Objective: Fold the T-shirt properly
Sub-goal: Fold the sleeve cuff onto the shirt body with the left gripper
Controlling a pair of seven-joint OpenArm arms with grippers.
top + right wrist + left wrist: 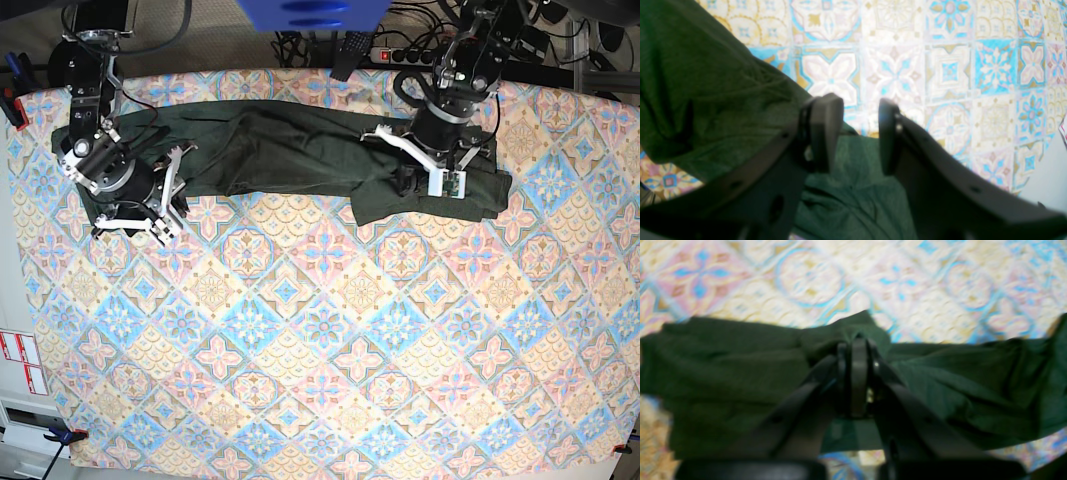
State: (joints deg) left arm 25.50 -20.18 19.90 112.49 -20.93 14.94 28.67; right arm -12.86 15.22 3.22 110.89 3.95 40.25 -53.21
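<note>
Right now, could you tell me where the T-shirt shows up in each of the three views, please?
Left wrist: T-shirt spans the middle band, pinched in the shut left gripper.
Right wrist: it fills the left side and bottom centre, beneath the open right gripper.
Base: it stretches along the top, between both arms.
Shared landmark: the patterned tablecloth.

A lab: cable tangle (pixel 420 40) and power strip (pixel 400 55) behind the table.

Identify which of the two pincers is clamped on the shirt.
The left pincer, on the base view's right, is shut with a bunch of the olive-green shirt pinched between its pads. The right pincer stands open, gripping nothing.
</note>
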